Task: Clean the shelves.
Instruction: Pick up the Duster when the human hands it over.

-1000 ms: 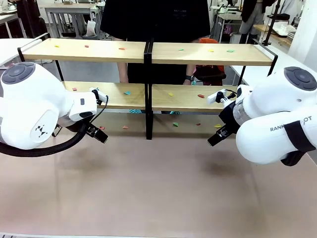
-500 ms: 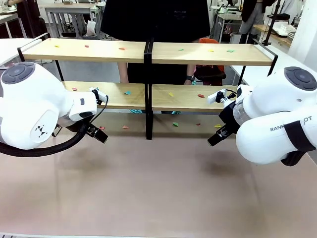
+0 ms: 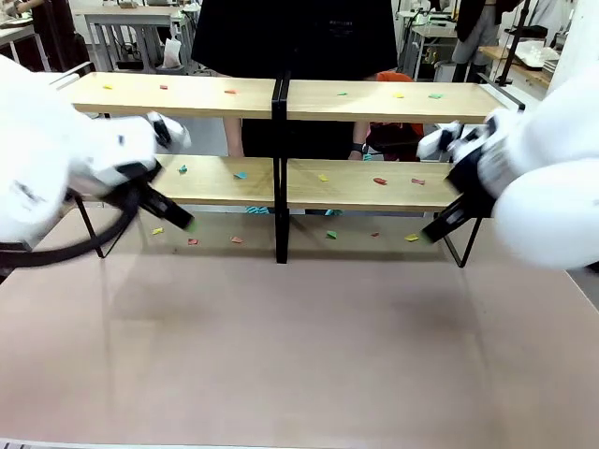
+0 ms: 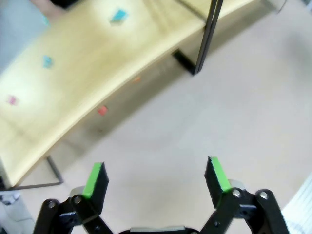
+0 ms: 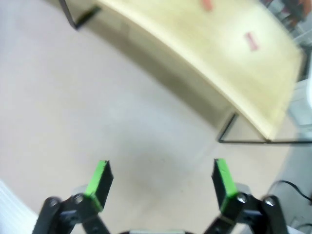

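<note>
The shelves [image 3: 374, 101] stand across the far half of the table: light-wood boards on two tiers in a thin black frame. Small coloured scraps [image 3: 378, 181] lie on both tiers and on the tabletop under them. My left gripper [image 3: 181, 221] hangs in front of the lower left board and is blurred. In the left wrist view the left gripper [image 4: 156, 178] is open and empty above the tabletop, near the lower board [image 4: 97, 63]. My right gripper [image 3: 435, 231] is at the rack's right end. The right wrist view has the right gripper [image 5: 161, 183] open and empty, short of the board [image 5: 219, 58].
A person in a dark top [image 3: 290, 37] stands behind the shelves, one hand low behind the lower tier. The beige tabletop [image 3: 299, 346] spreads bare in front of the rack. Black frame legs [image 3: 281, 234] stand at the middle and at both ends.
Both arms have swung up and outward, the left to the left and the right to the right, and are motion-blurred. Both grippers stay open.
</note>
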{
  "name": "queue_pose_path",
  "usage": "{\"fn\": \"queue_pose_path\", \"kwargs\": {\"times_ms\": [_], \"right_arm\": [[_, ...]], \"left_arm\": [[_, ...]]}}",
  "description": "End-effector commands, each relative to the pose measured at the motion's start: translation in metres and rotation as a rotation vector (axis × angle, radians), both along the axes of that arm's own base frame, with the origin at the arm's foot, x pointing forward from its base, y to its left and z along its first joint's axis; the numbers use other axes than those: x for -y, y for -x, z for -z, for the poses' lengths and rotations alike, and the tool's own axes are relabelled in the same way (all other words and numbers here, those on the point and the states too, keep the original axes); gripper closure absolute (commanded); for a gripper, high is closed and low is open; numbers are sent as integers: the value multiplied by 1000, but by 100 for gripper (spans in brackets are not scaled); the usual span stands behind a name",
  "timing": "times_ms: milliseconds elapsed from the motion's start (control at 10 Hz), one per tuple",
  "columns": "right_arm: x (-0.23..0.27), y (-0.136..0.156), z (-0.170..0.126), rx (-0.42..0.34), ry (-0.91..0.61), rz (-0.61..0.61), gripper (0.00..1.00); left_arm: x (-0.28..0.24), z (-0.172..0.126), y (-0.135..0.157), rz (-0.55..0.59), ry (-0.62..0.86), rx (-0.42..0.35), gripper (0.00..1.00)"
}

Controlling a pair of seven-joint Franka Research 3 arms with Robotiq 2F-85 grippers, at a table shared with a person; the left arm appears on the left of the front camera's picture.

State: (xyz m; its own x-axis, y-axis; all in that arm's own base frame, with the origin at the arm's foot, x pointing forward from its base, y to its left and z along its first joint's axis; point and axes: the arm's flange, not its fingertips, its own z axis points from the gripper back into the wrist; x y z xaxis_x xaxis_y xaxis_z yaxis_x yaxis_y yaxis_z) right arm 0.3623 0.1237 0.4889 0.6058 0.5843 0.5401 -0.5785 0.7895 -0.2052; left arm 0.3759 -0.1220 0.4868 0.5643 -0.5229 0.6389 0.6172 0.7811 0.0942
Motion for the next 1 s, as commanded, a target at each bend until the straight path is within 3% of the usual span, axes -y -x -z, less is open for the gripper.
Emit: {"fn": "queue_pose_path", "kwargs": {"times_ms": [0,100,200,500,800,900], "right_arm": [[45,31,-79,14,5,-37,0],[60,41,-105,44,-22,-66,0],[73,52,-130,98,-69,-116,0],[89,61,-177,180,-128,-154,0],[87,63,-201,257,-184,-109,0],[90,62,-204,252,-221,-136,0]], "left_arm": [[-71,-41,84,83,49,45,0],[-87,-61,98,89,74,70,0],[-113,-81,108,202,142,82,0],[-136,-113,117,113,204,178,0],[-154,-123,110,15,330,271,0],[-165,-123,113,-14,371,297,0]]}}
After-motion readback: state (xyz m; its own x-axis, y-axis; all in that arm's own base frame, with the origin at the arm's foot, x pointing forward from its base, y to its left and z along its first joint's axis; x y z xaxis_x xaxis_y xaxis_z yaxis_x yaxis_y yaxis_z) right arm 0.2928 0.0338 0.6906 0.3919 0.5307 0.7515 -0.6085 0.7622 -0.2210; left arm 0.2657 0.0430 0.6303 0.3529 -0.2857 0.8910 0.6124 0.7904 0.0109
